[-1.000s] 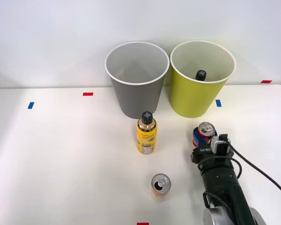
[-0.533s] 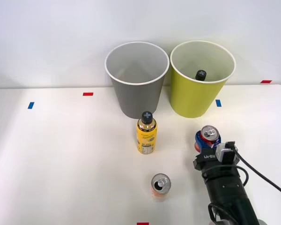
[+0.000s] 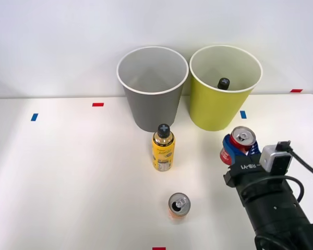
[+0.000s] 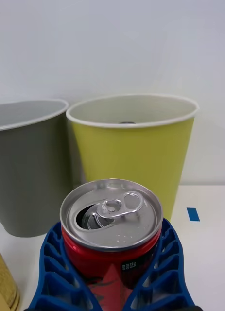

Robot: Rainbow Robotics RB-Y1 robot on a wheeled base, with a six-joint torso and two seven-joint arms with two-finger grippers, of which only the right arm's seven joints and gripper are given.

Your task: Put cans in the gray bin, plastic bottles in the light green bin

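My tool (image 3: 239, 151) is clamped on the upright red can (image 3: 239, 145), and the gray bin (image 3: 152, 88) lies ahead and to my left, beyond the green bin's (image 3: 224, 94) near side.

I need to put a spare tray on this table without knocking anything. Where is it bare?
The widest bare patch is the table's left side, between the blue tape mark and the yellow bottle. It is crowded around the gray bin, light green bin, orange can and the right claw holding the red can.
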